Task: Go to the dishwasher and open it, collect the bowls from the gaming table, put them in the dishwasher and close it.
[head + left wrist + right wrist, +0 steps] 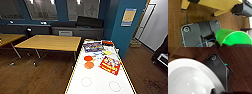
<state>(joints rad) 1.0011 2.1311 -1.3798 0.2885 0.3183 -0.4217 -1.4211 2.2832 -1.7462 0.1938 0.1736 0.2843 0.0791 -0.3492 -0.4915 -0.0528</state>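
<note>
Head view, gaming table: the gaming table (100, 82) with glossy white top and yellow edge fills the lower centre and right of the frame.
Head view, discs: two flat orange discs (88, 62) sit touching each other at mid-table, left of a red board-game box (110, 65).
Head view, other things: a purple box (93, 46) lies at the far end; a yellow-wood table (51, 42) stands at centre left on the wooden floor (32, 77).
Left wrist view: the left gripper (218, 43), at the lower edge, grips the rim of the green bowl (233, 36), lower right, above brown floor.
Right wrist view: a large white bowl (189, 79) covers the left and centre; I cannot tell what the right gripper's fingers are doing.
</note>
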